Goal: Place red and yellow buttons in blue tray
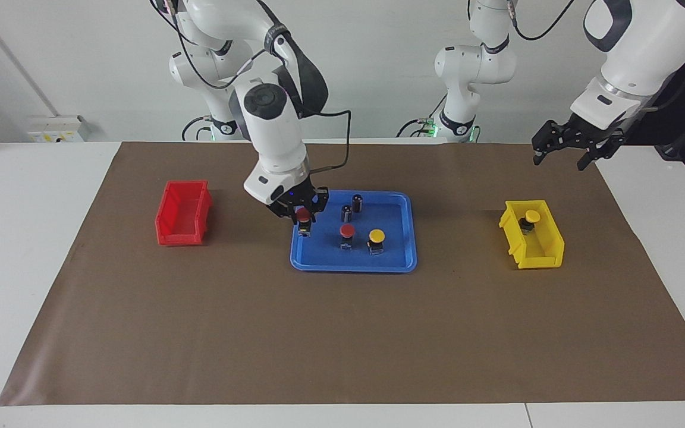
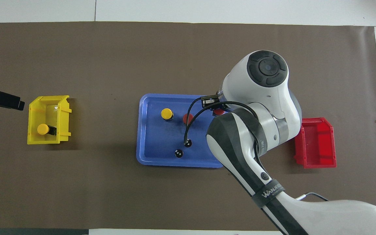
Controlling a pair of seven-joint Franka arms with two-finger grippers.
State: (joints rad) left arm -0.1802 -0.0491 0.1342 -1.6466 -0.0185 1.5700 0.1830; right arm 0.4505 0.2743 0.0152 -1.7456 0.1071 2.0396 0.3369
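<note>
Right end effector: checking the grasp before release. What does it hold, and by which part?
The right end effector holds a red-capped push button by its round cap, over the flat blue plastic tray.

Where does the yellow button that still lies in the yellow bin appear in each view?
Facing view: yellow button at the picture's right, inside the yellow bin.
Overhead view: same yellow button at the picture's left, inside the yellow bin.
Shared landmark: the blue tray at the table's middle.
</note>
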